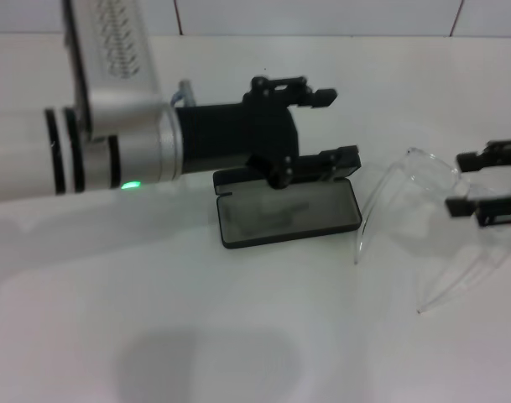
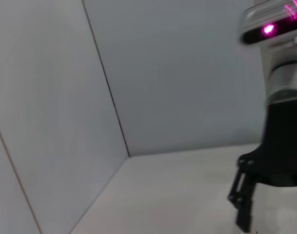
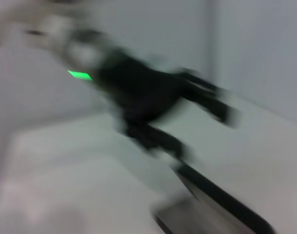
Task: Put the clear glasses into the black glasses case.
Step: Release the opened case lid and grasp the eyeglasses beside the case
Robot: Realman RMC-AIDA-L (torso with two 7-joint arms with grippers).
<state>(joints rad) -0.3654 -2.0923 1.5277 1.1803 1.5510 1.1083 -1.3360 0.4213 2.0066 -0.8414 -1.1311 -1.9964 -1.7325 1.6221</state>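
Observation:
The black glasses case [image 1: 289, 214] lies open mid-table with its grey lining up and its lid raised at the back. My left gripper [image 1: 332, 128] reaches in from the left and is open. Its lower finger [image 1: 339, 159] sits over the case's rear edge by the lid. The clear glasses [image 1: 410, 180] are just right of the case, with their thin arms pointing toward me. My right gripper [image 1: 458, 183] at the right edge is open beside the lens's right end. The right wrist view shows the left gripper [image 3: 207, 105] and the case [image 3: 221, 207] blurred.
The table is a white surface [image 1: 196, 336] with a tiled wall behind it. The left forearm [image 1: 112, 151] crosses the table's left part. In the left wrist view the right arm [image 2: 282, 146] stands near a wall corner.

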